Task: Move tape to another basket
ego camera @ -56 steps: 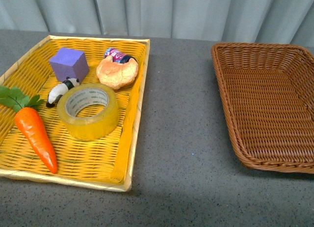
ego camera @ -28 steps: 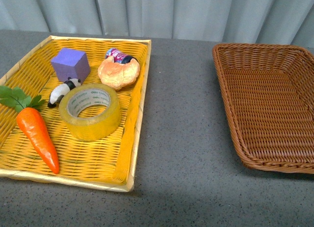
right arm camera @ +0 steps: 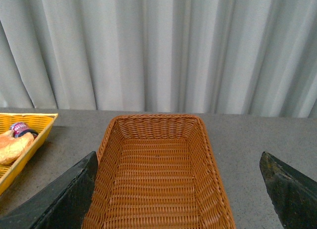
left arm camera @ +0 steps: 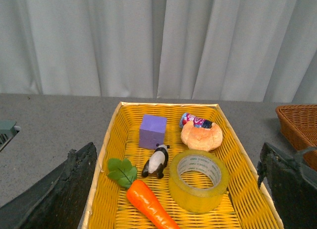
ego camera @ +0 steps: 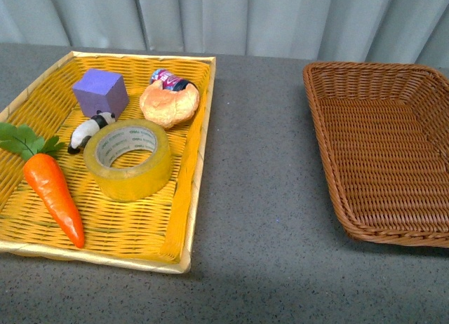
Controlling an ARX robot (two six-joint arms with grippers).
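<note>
The tape (ego camera: pixel 128 159), a wide yellowish roll with a white printed core, lies flat in the yellow woven tray (ego camera: pixel 188 198) on the left. It also shows in the left wrist view (left arm camera: pixel 199 187). The brown wicker basket (ego camera: pixel 382 149) stands empty on the right and fills the right wrist view (right arm camera: pixel 156 174). My left gripper (left arm camera: pixel 176 199) is open, held back from and above the tray, with the tape between its fingertips in view. My right gripper (right arm camera: pixel 178 199) is open above the near end of the basket. Neither arm shows in the front view.
In the tray with the tape are an orange toy carrot (ego camera: pixel 52 198), a purple cube (ego camera: pixel 100 91), a small panda figure (ego camera: pixel 88 130), a bread roll (ego camera: pixel 168 103) and a small can (ego camera: pixel 166 78). Grey tabletop (ego camera: pixel 259 184) separates tray and basket. A curtain hangs behind.
The front view has shifted very slightly; the objects themselves have not moved.
</note>
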